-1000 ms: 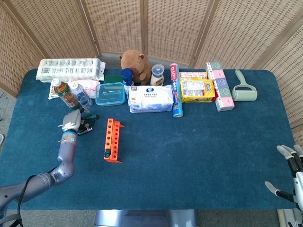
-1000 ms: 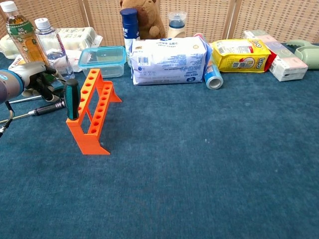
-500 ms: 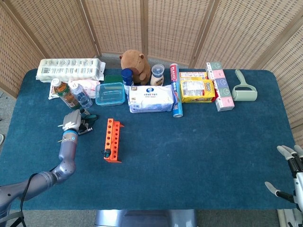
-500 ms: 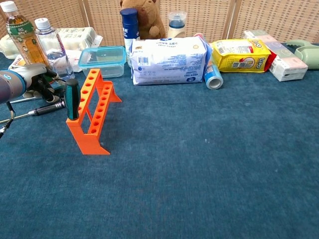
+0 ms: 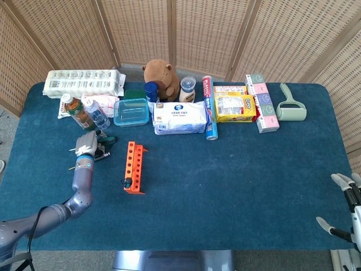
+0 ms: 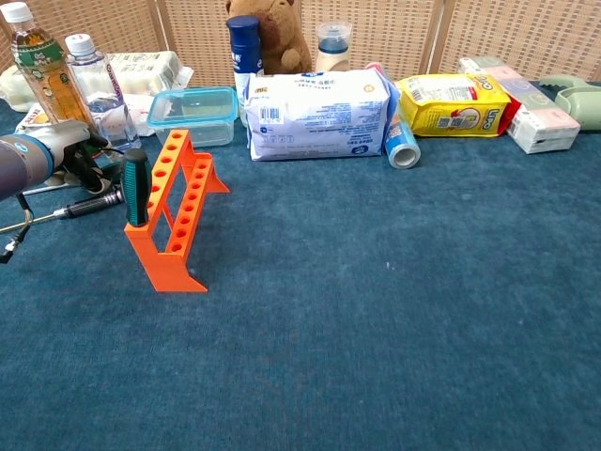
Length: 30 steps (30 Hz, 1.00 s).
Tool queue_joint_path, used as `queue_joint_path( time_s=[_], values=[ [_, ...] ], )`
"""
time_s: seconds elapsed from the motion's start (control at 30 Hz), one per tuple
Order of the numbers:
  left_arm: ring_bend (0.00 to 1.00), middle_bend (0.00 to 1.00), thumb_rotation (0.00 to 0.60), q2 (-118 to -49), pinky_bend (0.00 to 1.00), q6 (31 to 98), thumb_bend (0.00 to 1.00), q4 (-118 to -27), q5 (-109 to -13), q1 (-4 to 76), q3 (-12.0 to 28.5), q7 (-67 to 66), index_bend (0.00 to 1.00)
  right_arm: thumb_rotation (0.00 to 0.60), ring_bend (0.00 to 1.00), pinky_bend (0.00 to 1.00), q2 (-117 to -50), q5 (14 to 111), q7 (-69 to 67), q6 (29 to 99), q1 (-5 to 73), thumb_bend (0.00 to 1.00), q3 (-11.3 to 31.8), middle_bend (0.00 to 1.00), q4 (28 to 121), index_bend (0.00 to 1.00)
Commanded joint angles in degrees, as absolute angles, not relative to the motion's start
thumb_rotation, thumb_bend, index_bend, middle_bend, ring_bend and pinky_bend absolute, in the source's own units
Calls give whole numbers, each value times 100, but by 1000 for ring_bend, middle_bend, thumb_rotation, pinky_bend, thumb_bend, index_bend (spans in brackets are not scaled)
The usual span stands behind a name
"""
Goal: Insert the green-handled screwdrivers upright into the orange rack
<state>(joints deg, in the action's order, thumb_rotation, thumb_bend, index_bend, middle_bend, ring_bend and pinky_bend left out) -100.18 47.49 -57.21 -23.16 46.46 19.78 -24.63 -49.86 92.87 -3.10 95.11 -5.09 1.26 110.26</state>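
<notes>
The orange rack (image 5: 134, 167) (image 6: 176, 211) stands left of the table's middle. One green-handled screwdriver (image 5: 127, 182) (image 6: 137, 186) is upright in its near end. My left hand (image 5: 87, 145) (image 6: 66, 150) is on the table just left of the rack. Its dark fingers curl down over a loose green handle (image 5: 108, 139) (image 6: 111, 162); whether they grip it I cannot tell. Another screwdriver (image 6: 89, 203) lies flat in front of that hand. My right hand (image 5: 345, 210) hangs off the table's near right corner, fingers spread and holding nothing.
Two bottles (image 6: 92, 80) and a clear lidded box (image 6: 192, 115) stand right behind the left hand. Further back runs a row of a wipes pack (image 5: 180, 117), plush toy (image 5: 161, 76), yellow pack (image 5: 234, 107) and lint roller (image 5: 291, 107).
My left hand has stayed in place over the loose screwdrivers. The rack, its upright screwdriver and the right hand have not moved.
</notes>
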Motion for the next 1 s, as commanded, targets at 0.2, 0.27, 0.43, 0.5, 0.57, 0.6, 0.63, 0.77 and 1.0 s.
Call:
queue_joint_path(
  time_s=[0.2, 0.27, 0.43, 0.5, 0.57, 0.6, 0.63, 0.77, 1.0],
  values=[
    [871, 897, 600, -9812, 914, 4936, 511, -6183, -2466, 4538, 2061, -2357, 499, 600, 26, 0, -4977, 9322, -342, 9539, -521, 0, 117, 165, 11015, 126],
    [871, 897, 600, -9678, 914, 5017, 512, -6413, -2539, 4475, 2085, -2295, 499, 600, 26, 0, -4979, 9335, -337, 9533, -520, 0, 110, 165, 11018, 126],
    [871, 897, 600, -9320, 914, 5176, 512, -6945, -2739, 4312, 2095, -2157, 500, 600, 26, 0, -4984, 9362, -324, 9520, -516, 0, 96, 165, 11025, 126],
    [871, 897, 600, -9198, 914, 5201, 512, -7122, -2784, 4254, 2117, -2076, 500, 600, 26, 0, -4987, 9368, -313, 9516, -515, 0, 92, 164, 11029, 126],
    [871, 897, 600, -9046, 914, 5212, 511, -7342, -2853, 4183, 2143, -1958, 500, 600, 26, 0, -4994, 9373, -295, 9516, -517, 0, 89, 164, 11029, 126],
    [871, 897, 600, -8972, 914, 5219, 511, -7451, -2894, 4147, 2155, -1897, 500, 600, 27, 0, -4997, 9374, -287, 9513, -515, 0, 88, 165, 11029, 126],
    [871, 897, 600, -8880, 914, 5225, 512, -7588, -2952, 4104, 2166, -1824, 501, 600, 27, 0, -5000, 9374, -281, 9509, -513, 0, 89, 165, 11031, 126],
    [871, 897, 600, -8557, 914, 5307, 511, -8074, -3189, 3961, 2170, -1629, 508, 600, 26, 0, -5013, 9363, -256, 9490, -507, 0, 87, 164, 11029, 126],
    [871, 897, 600, -8013, 914, 5540, 512, -9007, -3588, 3742, 2144, -1382, 517, 600, 26, 0, -5026, 9382, -209, 9488, -507, 0, 79, 165, 11043, 126]
  ],
)
